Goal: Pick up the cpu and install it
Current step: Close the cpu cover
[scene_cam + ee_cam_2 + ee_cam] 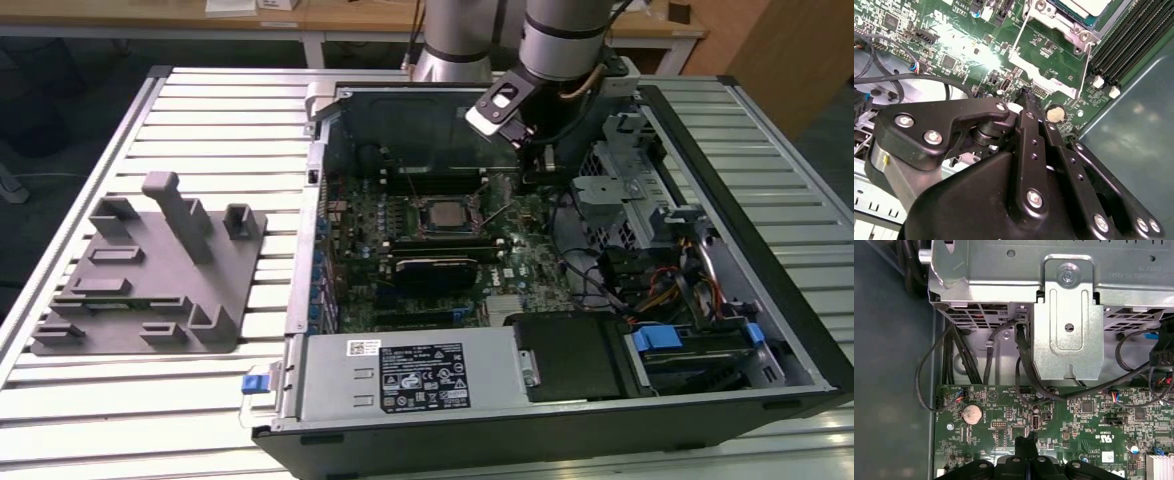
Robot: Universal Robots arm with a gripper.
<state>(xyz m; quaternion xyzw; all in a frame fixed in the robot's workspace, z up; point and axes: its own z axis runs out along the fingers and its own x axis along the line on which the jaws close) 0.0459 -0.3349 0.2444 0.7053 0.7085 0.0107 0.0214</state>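
Slatted table [174, 110] | cpu [441, 212] flat in socket [463, 229] (square, face up) | gripper [1026, 444] pressed together above motherboard [1079, 432]

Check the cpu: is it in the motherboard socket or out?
In the socket. In the exterior view the cpu lies flat within the socket frame; the second wrist view shows its pale top there too.

Downward-pointing gripper [1026, 441], fingers [1032, 446] together.
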